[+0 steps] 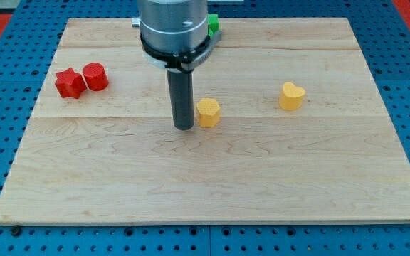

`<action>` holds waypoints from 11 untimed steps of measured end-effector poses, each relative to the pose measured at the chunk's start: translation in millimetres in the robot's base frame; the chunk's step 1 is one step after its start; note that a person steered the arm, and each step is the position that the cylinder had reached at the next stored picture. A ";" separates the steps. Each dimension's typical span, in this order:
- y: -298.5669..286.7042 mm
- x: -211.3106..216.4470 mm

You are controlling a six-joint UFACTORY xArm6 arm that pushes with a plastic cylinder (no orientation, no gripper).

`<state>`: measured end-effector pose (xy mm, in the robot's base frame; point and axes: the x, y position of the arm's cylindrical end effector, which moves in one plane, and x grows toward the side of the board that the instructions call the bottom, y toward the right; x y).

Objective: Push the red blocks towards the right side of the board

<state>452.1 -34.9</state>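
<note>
Near the middle of the tabletop (212, 178), my tip (184, 127) is sitting just to the view's left of the yellow hexagonal block (208, 112), close beside it, contact not clear. No gripper here, just the straight rod, so nothing is being held and there is no open or closed state to tell. Taking that yellow hexagonal block as landmark: the red star block (69, 83) and the red cylinder block (95, 76) are lying well to its left and a bit toward the view's top, side by side and seemingly touching, near the board's left edge. So the task's things are looking untouched at the far side from the goal. A yellow heart-like block (291, 96) is lying to the landmark's right, well apart. A green block (214, 25) is peeking out above the landmark, mostly hidden behind the arm housing, shape not readable. My judgement: the tip is standing on the reds' right, the wrong side for pushing them rightward, so it needs to go round to their left first; the yellow blocks are lying in the likely push path and could get dragged along.
</note>
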 end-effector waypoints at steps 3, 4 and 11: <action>116.9 -40.5; 133.5 -38.5; -181.3 -126.8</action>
